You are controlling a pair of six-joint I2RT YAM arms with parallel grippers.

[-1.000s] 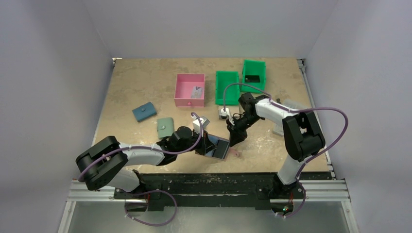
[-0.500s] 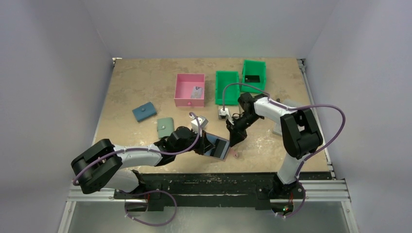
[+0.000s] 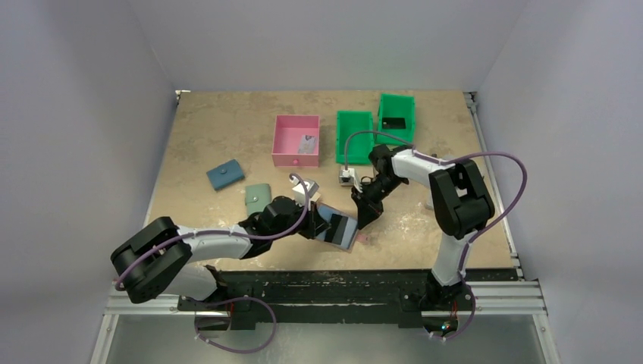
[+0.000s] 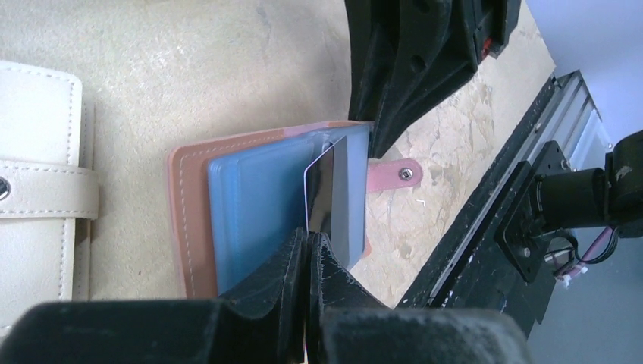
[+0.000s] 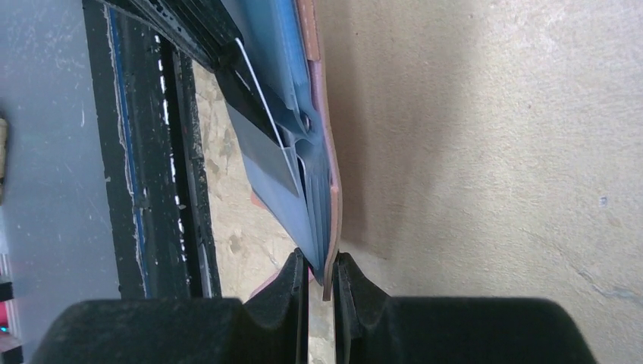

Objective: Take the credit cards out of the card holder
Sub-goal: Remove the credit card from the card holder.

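Observation:
The card holder [image 4: 189, 227] is a terracotta wallet lying open near the table's front edge, its light blue sleeves [image 4: 254, 205] fanned out. A black credit card [image 4: 324, 186] sticks partly out of a sleeve. My left gripper [image 4: 309, 241] is shut on the card's near edge. My right gripper [image 5: 324, 277] is shut on the far edge of the holder's cover [image 5: 328, 182], pinning it; the black card [image 5: 261, 148] shows edge-on there. In the top view the holder [image 3: 343, 230] sits between the left gripper [image 3: 324, 227] and the right gripper [image 3: 363, 219].
A beige snap wallet [image 4: 38, 189] lies just beside the holder. Farther back are a sage green wallet [image 3: 258, 199], a blue wallet [image 3: 225, 176], a pink bin [image 3: 296, 140] and two green bins [image 3: 354, 136] [image 3: 396, 117]. The table's black front rail [image 4: 485, 220] is close.
The right gripper's jaws narrowed onto the holder's edge. The holder shifted slightly left and more blue lining shows. The left gripper stayed shut on the black card.

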